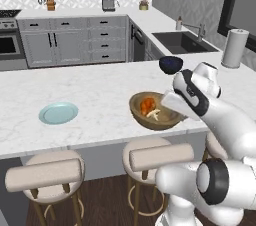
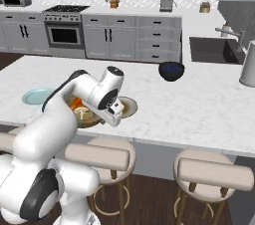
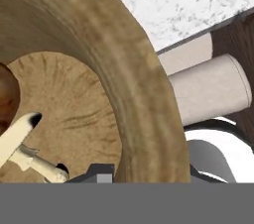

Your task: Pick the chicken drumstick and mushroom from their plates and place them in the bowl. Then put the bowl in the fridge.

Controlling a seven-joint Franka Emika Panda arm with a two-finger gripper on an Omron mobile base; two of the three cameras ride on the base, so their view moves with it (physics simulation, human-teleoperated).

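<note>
Gripper (image 3: 101, 173) clamped on bowl (image 3: 149, 89) rim.

The arm hides the bowl's (image 1: 150, 115) right rim and the fingers; the drumstick (image 3: 7, 100) is cut off at the left edge.

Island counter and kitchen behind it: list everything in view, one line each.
bowl: one, brown wood, near edge of the island counter.
chicken drumstick: one, orange-brown, inside the bowl.
mushroom: one, pale cream, inside the bowl beside the drumstick.
light blue plate: one, on the counter left of the bowl.
grey-brown plate: one, partly hidden behind the bowl.
dark bowl: one, dark blue, far side of counter.
paper towel roll: one, white, by the sink.
stools: beige, under the counter.
gripper: one, shut on the bowl's rim.
</note>
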